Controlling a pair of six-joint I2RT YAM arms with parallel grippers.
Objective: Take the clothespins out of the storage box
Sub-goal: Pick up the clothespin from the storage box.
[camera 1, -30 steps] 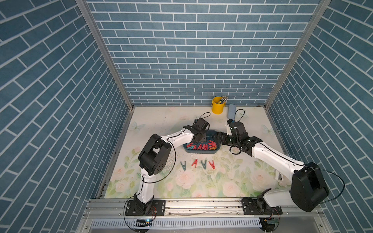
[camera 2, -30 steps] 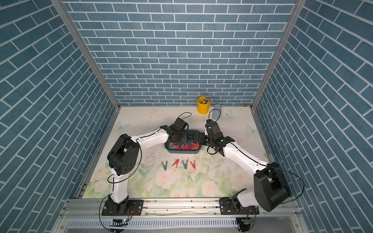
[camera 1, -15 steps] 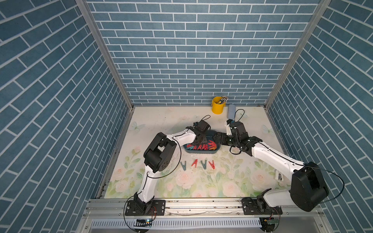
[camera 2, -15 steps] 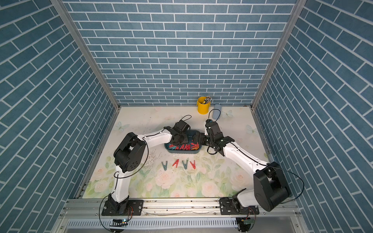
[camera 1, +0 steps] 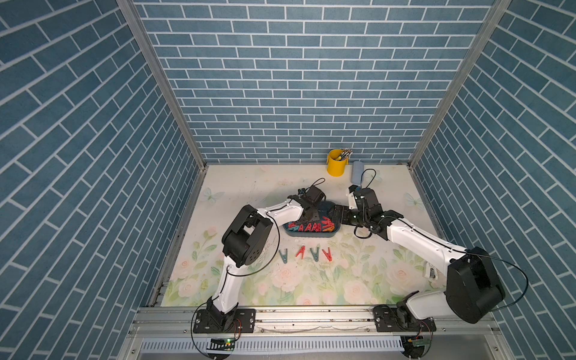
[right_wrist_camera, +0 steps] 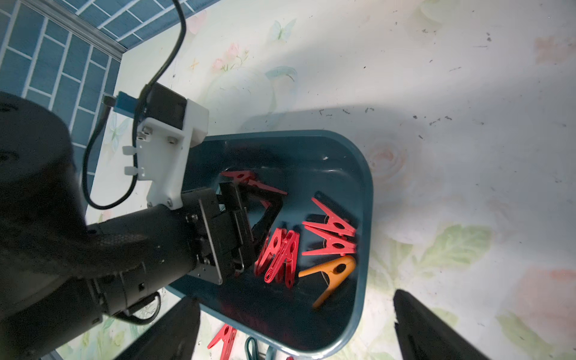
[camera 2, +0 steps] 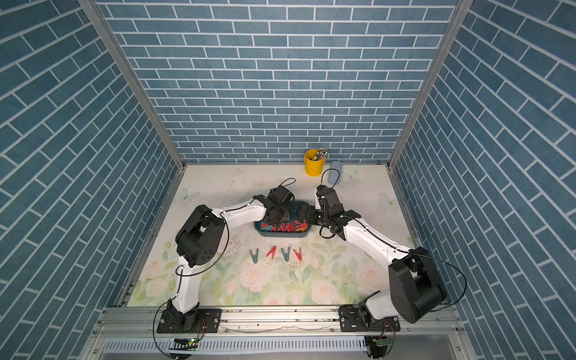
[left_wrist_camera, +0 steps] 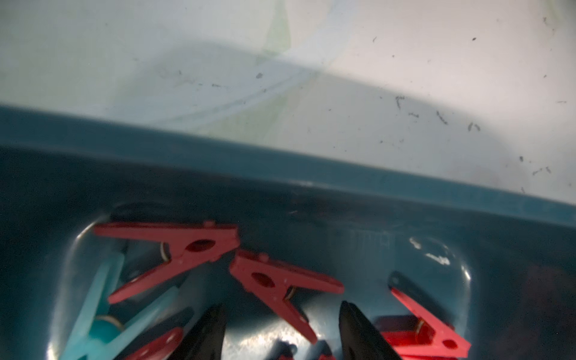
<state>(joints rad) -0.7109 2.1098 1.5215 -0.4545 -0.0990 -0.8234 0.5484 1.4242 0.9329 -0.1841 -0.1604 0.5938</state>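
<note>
Storage box (camera 1: 311,234) (camera 2: 282,234), dark teal and shallow, sits on the floral table (camera 1: 358,280) a little toward 12 o'clock from its centre, long side running 9 to 3.

My left gripper (camera 1: 304,220) (left_wrist_camera: 280,314) reaches down into the box's 9 o'clock half. Its jaws stand apart with nothing clamped. In the left wrist view the leg of one red pin (left_wrist_camera: 280,286) points into the gap between my fingers (left_wrist_camera: 212,327).

My right gripper (camera 1: 338,215) (right_wrist_camera: 294,296) hangs at the box's 3 o'clock end, jaws spread wide and empty. I cannot tell whether either pad touches the rim (right_wrist_camera: 367,193).

At 1 o'clock from the box, by the back wall, stands a yellow bucket (camera 1: 336,165) with thin tools in it. A pale blue-grey case (camera 1: 357,171) lies just beside it at its 3 o'clock.

Most clothespins (camera 1: 308,226) (camera 2: 285,227) lie loose inside the box, nearly all red. One orange pin (right_wrist_camera: 333,271) lies near the 3 o'clock end and a teal pin (left_wrist_camera: 103,311) near the 9 o'clock end.

Four more rest in a row on the table at the box's 6 o'clock. From 9 to 3 they are a teal peg (camera 1: 283,256), a red peg (camera 1: 300,252), a second teal peg (camera 1: 315,254) and a second red peg (camera 1: 327,254).
</note>
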